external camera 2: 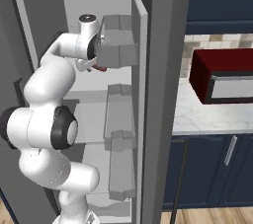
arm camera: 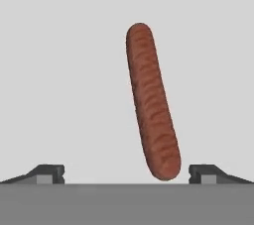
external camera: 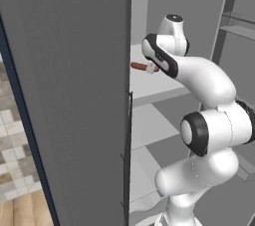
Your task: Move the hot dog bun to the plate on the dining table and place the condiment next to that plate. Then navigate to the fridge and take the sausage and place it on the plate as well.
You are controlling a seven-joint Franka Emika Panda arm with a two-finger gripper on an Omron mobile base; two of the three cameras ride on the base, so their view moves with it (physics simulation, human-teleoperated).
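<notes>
The sausage (arm camera: pixel 151 102) lies on a white fridge shelf (arm camera: pixel 64 70), just beyond the wide-open, empty claw (arm camera: pixel 126 172). It looks light, soft and slippery; grip its middle, gently.

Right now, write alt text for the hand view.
A brown sausage lies on a pale fridge shelf, running lengthwise away from the camera. The open end effector hovers over its near end, one fingertip on each side.

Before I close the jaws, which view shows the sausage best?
The hand view: the whole sausage lies in plain sight on the pale shelf. The left base view shows one end beside the arm; the right base view, a red sliver.
</notes>
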